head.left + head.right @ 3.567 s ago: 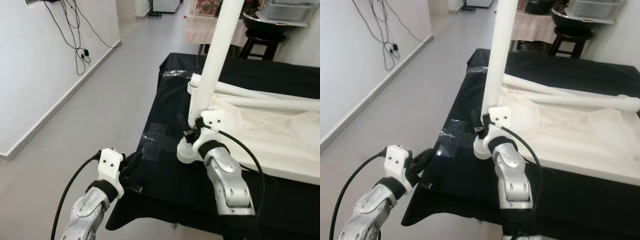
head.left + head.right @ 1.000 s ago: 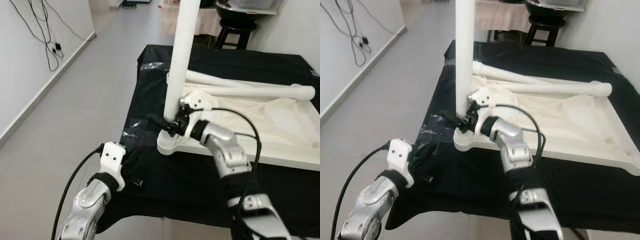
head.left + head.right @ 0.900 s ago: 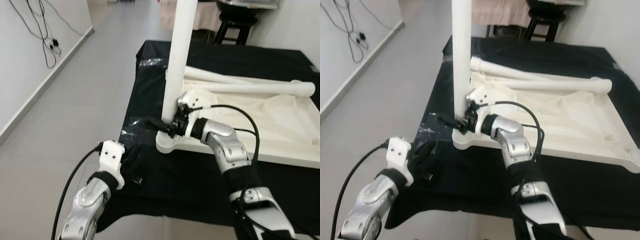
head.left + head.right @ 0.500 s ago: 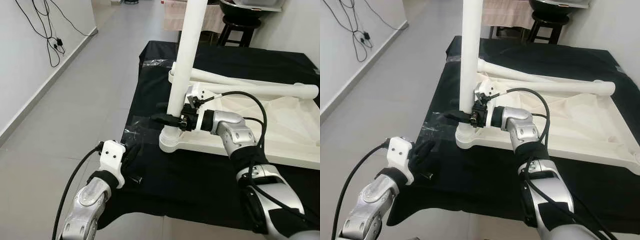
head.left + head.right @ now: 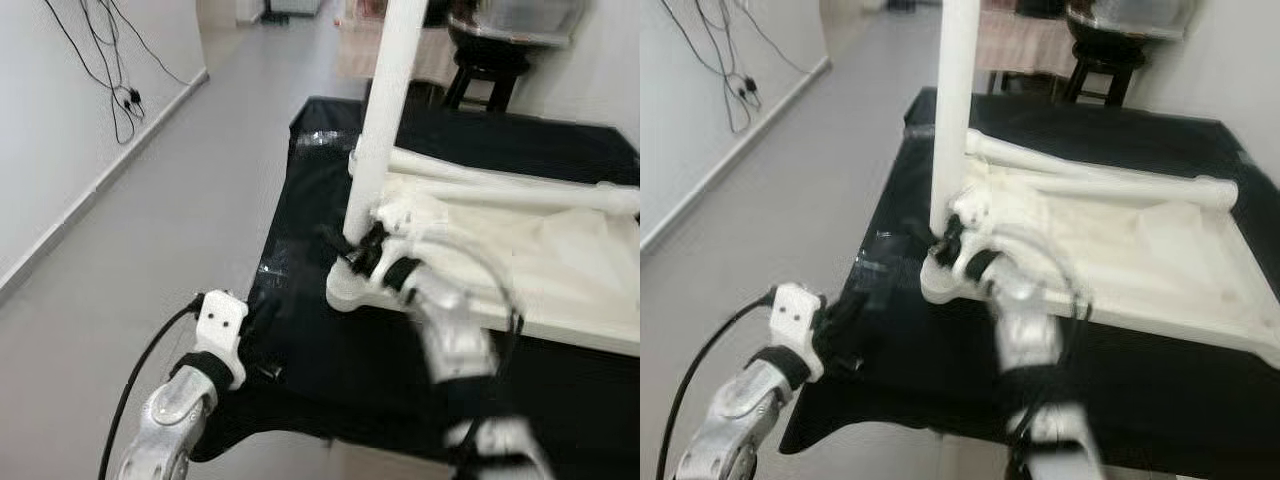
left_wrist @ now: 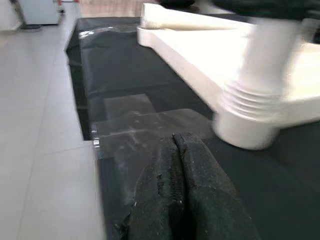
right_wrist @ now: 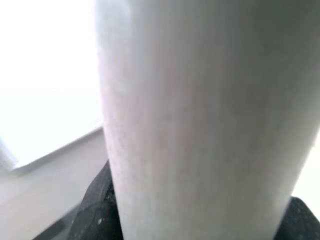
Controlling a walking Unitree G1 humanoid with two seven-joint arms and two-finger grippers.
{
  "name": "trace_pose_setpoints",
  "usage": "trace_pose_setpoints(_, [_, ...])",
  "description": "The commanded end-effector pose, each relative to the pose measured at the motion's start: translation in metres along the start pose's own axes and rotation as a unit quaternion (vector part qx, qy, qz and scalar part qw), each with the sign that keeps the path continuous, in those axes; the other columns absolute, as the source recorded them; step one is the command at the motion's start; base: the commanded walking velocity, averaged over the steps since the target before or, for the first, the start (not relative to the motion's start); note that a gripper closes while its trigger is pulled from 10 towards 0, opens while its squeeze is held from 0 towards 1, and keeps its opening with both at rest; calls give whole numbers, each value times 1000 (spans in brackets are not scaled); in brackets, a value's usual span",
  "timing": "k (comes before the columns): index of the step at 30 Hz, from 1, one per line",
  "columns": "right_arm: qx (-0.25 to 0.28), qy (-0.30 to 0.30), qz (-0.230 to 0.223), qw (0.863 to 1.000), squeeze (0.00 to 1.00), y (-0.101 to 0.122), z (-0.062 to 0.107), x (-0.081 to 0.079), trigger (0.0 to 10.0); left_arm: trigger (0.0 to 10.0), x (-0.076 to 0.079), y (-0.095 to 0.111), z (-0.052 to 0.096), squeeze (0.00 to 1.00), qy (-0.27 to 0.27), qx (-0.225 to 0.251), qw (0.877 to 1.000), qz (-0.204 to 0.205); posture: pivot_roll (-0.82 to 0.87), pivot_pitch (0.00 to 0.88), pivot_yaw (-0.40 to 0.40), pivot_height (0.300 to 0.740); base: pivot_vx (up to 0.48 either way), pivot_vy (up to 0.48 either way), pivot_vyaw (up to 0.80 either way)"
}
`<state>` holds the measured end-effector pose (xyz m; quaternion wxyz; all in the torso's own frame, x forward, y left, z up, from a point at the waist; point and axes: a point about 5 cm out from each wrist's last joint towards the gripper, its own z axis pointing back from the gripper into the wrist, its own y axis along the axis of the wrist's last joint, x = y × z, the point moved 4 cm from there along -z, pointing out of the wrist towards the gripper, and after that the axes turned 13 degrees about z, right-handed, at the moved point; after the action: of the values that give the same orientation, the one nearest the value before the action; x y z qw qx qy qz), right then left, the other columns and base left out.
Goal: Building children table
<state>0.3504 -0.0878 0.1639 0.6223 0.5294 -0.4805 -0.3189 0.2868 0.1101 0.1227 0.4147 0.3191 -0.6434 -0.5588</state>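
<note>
The table leg [image 5: 385, 110] stands upright in the corner socket [image 5: 345, 288] of the white tabletop [image 5: 1140, 255], with the right gripper [image 5: 352, 250] clasped around its base. It looks stiff, light and smooth, so a low hold seems best. The left gripper [image 6: 181, 165], pressed together, hovers nearby over the black cloth [image 5: 300, 330].

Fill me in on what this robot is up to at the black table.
The right gripper is clamped around the base of an upright white tubular table leg, seated in the corner socket of an upside-down white plastic tabletop on the black cloth-covered table. The left gripper hangs shut, idle, near the table's edge. More white legs lie on the tabletop.
</note>
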Motion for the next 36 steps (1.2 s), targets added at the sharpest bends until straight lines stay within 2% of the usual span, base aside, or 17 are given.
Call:
trace_pose_setpoints(1, [-89, -12, 38, 995, 0, -36, 7, -3, 0, 10000, -2, -2, 0, 0, -4, -11, 1000, -2, 81, 103, -41, 740, 0, 0, 0])
trace_pose_setpoints(8, [-88, 8, 40, 995, 0, -37, -5, -8, 0, 10000, -2, -4, -1, 0, -7, -13, 1000, 1, 89, 100, -50, 740, 0, 0, 0])
trace_pose_setpoints(9, [-74, 24, 28, 997, 0, -32, -8, -14, 2667, 10000, -3, -3, 0, 0, 0, -10, 1000, 0, 98, 98, -57, 740, 0, 0, 0])
trace_pose_setpoints(10, [-51, 43, 22, 998, 4, -22, -9, -20, 10000, 10000, -3, -2, 0, 0, 3, -8, 1000, 0, 98, 98, -57, 740, 0, 0, 0])
trace_pose_setpoints(11, [-51, 43, 22, 998, 4, -22, -9, -20, 10000, 10000, -3, -2, 0, 0, 3, -8, 1000, 0, 98, 98, -57, 740, 0, 0, 0])
trace_pose_setpoints(12, [-20, 69, 11, 997, 1000, -10, -11, -25, 10000, 10000, -4, -2, 0, 0, 5, -7, 1000, -1, 102, 92, -51, 740, 0, 0, 0])
trace_pose_setpoints(15, [72, 210, -47, 974, 1000, 29, -10, -38, 10000, 10000, -4, -3, -1, 0, -1, -12, 1000, 1, 101, 85, -47, 740, 0, 0, 0])
trace_pose_setpoints(17, [87, 231, -42, 968, 1000, 33, -9, -34, 10000, 10000, -3, -3, -2, 0, -2, -12, 1000, 2, 101, 85, -47, 740, 0, 0, 0])
trace_pose_setpoints(18, [98, 262, -42, 959, 278, 35, -9, -30, 10000, 10000, -3, -3, -2, 0, -3, -13, 1000, 2, 104, 84, -47, 740, 0, 0, 0])
trace_pose_setpoints(21, [104, 281, -41, 953, 278, 36, -8, -27, 10000, 10000, -3, -3, -2, 0, -3, -13, 1000, 2, 104, 84, -47, 740, 0, 0, 0])
trace_pose_setpoints(22, [109, 303, -31, 946, 0, 36, -9, -22, 10000, 10000, -4, -4, -2, 0, -3, -13, 1000, 2, 117, 79, -48, 740, 0, 0, 0])
trace_pose_setpoints(24, [107, 361, -18, 926, 0, 29, -7, -14, 10000, 10000, -5, -4, -1, 0, 0, -13, 1000, 1, 119, 76, -47, 740, 0, 0, 0])
trace_pose_setpoints(29, [70, 395, -12, 916, 0, 10, -11, -4, 10000, 10000, -5, -4, -1, 0, 1, -14, 1000, -3, 134, 72, -55, 740, 0, 0, 0])
trace_pose_setpoints(30, [60, 391, -16, 918, 0, 8, -16, 1, 4784, 10000, -6, -4, -1, 0, 2, -14, 1000, -5, 141, 72, -62, 740, 0, 0, 0])
trace_pose_setpoints(31, [54, 387, -20, 920, 0, 7, -20, 5, 4784, 10000, -5, -4, -1, 0, 3, -14, 1000, -6, 142, 73, -65, 740, 0, 0, 0])
trace_pose_setpoints(32, [51, 377, -26, 924, 0, 8, -24, 9, 0, 10000, -5, -4, 0, 0, 4, -14, 1000, -6, 144, 73, -67, 740, 0, 0, 0])
trace_pose_setpoints(36, [50, 381, -35, 923, 0, 9, -25, 15, 0, 10000, -5, -4, 0, 0, 4, -14, 1000, -7, 144, 74, -68, 740, 0, 0, 0])
